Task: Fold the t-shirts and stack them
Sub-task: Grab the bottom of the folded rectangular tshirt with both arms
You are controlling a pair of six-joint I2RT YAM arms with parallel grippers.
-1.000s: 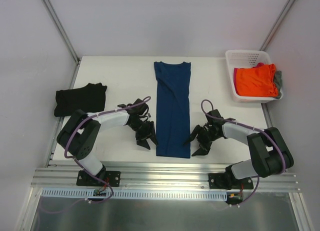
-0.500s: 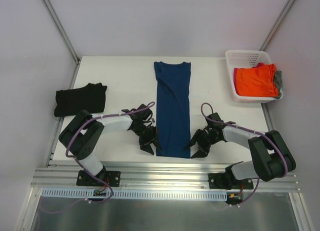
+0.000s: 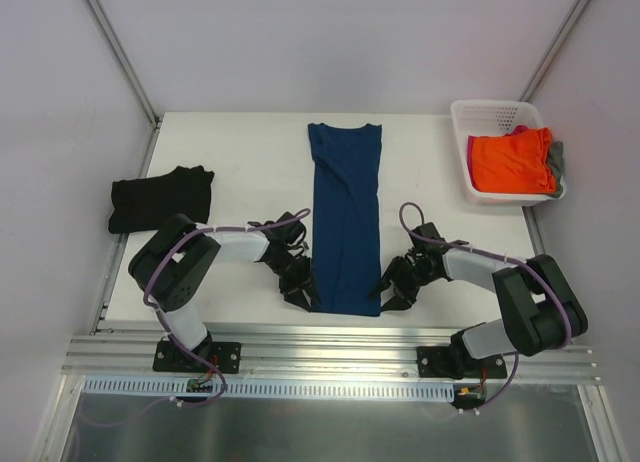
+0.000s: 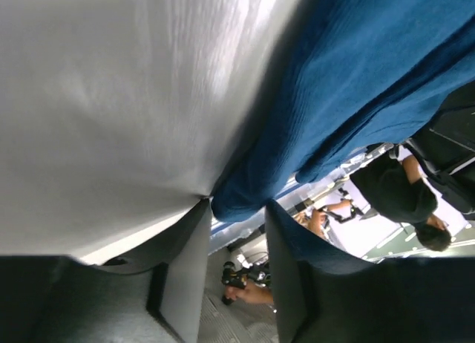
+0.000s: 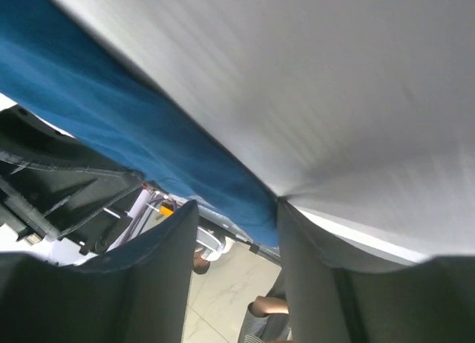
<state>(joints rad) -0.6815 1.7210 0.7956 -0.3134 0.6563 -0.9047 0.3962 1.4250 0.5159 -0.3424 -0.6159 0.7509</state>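
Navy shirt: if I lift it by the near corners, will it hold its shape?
Probably not. The navy shirt lies as a long narrow strip of cloth, so it will likely sag between the left hand and right hand. Its folded-in sides may fall open. It looks light and should slide on the smooth table.

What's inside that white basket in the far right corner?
An orange t-shirt lies on top, with a pink one peeking out at its left and a grey one at its right. Anything beneath is covered.
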